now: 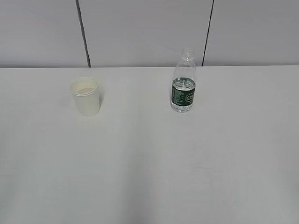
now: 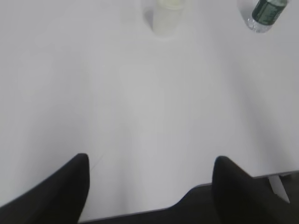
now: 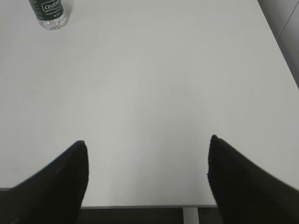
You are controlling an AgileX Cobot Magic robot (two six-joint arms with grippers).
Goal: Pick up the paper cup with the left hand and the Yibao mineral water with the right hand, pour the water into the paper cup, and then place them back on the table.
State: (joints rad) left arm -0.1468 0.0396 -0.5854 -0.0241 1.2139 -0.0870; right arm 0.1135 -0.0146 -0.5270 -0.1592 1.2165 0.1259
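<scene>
White table (image 1: 149, 163), paper cup (image 1: 86, 96) upright, Yibao mineral water (image 1: 183, 84) upright

I see a cream-white paper cup (image 1: 85, 96) left of the clear Yibao mineral water (image 1: 183, 84), dark green label, white print, on the white table (image 1: 149, 168).

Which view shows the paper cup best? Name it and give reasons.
The exterior view: the paper cup stands whole and upright on the table, rim and inside visible. The left wrist view catches only its blurred lower part at the top edge. The right wrist view misses it entirely.
</scene>
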